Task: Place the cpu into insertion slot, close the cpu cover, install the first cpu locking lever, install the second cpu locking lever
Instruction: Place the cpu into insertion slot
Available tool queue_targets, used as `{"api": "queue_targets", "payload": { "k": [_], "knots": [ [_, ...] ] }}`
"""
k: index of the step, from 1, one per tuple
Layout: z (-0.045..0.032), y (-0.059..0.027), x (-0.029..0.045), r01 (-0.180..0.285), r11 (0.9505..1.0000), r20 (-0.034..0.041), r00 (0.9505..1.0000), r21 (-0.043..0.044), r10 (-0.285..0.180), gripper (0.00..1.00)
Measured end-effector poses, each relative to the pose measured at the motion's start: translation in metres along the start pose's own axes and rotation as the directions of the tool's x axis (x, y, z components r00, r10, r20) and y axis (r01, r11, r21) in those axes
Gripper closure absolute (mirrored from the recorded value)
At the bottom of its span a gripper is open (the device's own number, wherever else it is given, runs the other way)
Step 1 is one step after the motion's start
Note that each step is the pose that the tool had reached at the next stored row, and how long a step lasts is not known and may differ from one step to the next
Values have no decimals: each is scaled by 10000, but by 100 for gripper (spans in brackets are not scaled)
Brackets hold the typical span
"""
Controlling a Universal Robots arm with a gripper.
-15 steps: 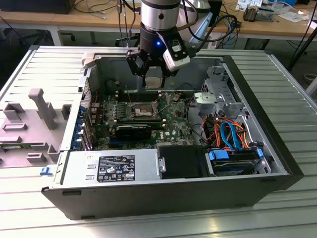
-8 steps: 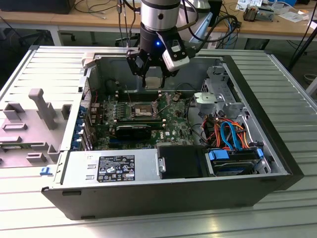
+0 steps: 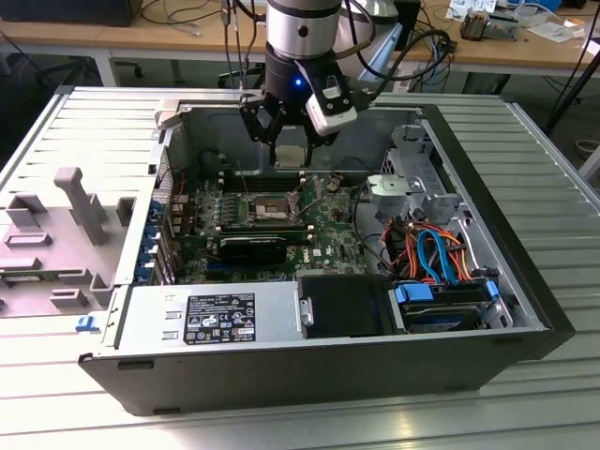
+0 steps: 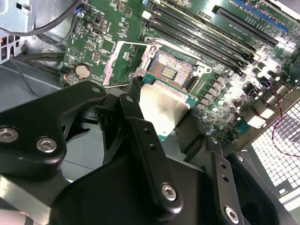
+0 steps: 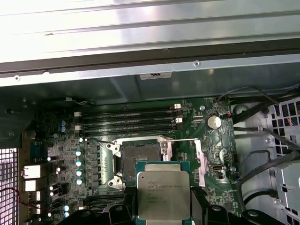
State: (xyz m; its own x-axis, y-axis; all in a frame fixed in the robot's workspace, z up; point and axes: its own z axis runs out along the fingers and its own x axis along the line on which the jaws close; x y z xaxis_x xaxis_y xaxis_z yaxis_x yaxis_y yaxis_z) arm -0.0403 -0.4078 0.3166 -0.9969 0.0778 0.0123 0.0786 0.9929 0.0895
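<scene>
My gripper (image 3: 291,148) hangs above the open computer case and is shut on the cpu (image 3: 292,157), a flat square chip with a silver-grey top. In both wrist views the cpu (image 4: 164,105) (image 5: 163,194) sits between the black fingers (image 4: 140,136), a little above the green board and short of the insertion slot (image 5: 140,157) (image 4: 171,70) (image 3: 272,206). The slot's dark contact field lies uncovered. The cpu cover (image 5: 199,161) (image 4: 114,61), a thin silver plate, stands swung open beside the slot. A thin wire locking lever (image 5: 180,139) is raised along the slot's edge.
Long black memory slots (image 5: 126,119) run beside the socket. A black expansion card (image 3: 253,248) lies nearer the front, then the power supply (image 3: 211,319). A drive cage with orange and blue cables (image 3: 436,253) fills the exterior view's right. The case wall (image 5: 140,70) borders the board.
</scene>
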Motion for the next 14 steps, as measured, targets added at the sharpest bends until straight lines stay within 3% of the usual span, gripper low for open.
{"api": "queue_targets", "payload": {
  "k": [14],
  "knots": [
    [2, 0, 0, -378, 9993, 34, 9993, -5, 378, 45]
  ]
}}
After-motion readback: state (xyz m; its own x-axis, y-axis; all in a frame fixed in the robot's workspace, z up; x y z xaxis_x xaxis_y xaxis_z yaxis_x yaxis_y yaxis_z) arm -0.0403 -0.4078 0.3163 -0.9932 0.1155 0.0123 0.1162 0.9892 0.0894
